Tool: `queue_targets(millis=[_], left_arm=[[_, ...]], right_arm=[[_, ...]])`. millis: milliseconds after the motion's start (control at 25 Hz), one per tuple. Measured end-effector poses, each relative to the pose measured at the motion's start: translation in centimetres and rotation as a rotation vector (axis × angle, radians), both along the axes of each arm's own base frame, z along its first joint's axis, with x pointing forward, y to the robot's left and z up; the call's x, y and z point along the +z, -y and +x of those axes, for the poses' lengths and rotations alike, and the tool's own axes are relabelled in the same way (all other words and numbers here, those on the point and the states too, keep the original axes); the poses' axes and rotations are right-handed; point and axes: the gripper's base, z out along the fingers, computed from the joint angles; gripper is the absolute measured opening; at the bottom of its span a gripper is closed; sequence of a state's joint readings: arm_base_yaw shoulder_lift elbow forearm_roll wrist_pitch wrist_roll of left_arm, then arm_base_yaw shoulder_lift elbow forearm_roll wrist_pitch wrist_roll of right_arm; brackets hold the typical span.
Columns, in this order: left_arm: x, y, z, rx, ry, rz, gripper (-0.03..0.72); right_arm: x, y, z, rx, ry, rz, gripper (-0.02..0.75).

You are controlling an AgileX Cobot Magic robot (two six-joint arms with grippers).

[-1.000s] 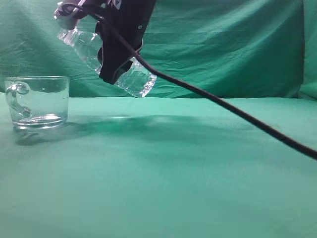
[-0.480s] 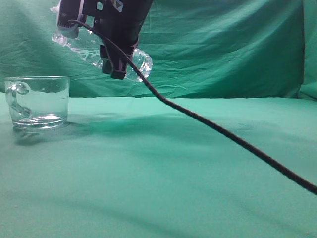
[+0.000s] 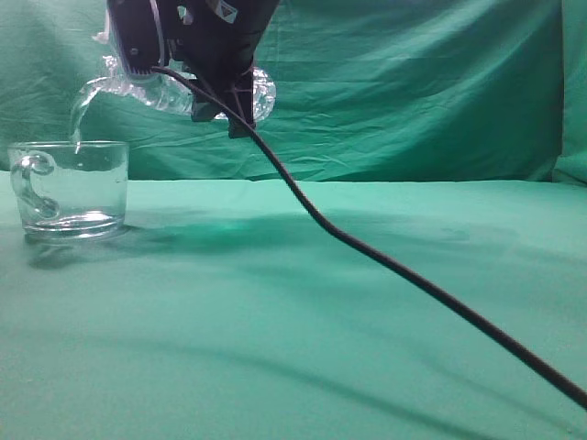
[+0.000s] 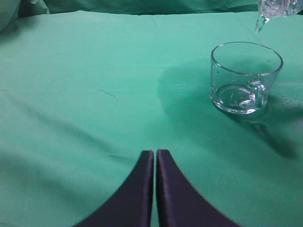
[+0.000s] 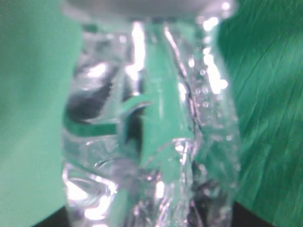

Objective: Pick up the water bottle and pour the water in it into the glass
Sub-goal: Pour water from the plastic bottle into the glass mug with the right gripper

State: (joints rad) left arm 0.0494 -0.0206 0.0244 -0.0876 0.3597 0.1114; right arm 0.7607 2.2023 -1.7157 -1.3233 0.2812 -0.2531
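My right gripper [image 3: 215, 87] is shut on the water bottle [image 3: 261, 92] and holds it nearly level above the table, neck to the left. A thin stream of water [image 3: 81, 110] arcs from the neck into the glass [image 3: 69, 188], which stands at the far left with its handle to the left. In the right wrist view the bottle [image 5: 151, 132] fills the frame and hides the jaws. In the left wrist view the glass [image 4: 244, 78] stands at the upper right, with the bottle's mouth [image 4: 277, 7] and the water [image 4: 259, 24] above it. My left gripper [image 4: 155, 153] is shut and empty, well short of the glass.
A green cloth [image 3: 321, 312] covers the table and a green curtain [image 3: 413, 82] hangs behind. The right arm's black cable [image 3: 394, 261] slants from the gripper down to the lower right, above the cloth.
My right gripper has raised the bottle's base, turning the bottle from base-down to about level. Water now runs from the neck into the glass. The cable has swung with it.
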Motion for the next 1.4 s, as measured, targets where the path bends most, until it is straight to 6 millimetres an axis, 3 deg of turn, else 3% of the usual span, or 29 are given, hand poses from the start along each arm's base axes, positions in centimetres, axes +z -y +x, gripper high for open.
queue_targets(millis=[1120,1400], left_arm=[[0.00,0.00,0.00,0.000,0.000,0.000,0.000],[0.00,0.00,0.00,0.000,0.000,0.000,0.000]], right_arm=[[0.12,-0.10,0.01,0.028,0.029,-0.026,0.284],[0.10,-0.23,-0.06,-0.061,-0.074,0.171,0.284]])
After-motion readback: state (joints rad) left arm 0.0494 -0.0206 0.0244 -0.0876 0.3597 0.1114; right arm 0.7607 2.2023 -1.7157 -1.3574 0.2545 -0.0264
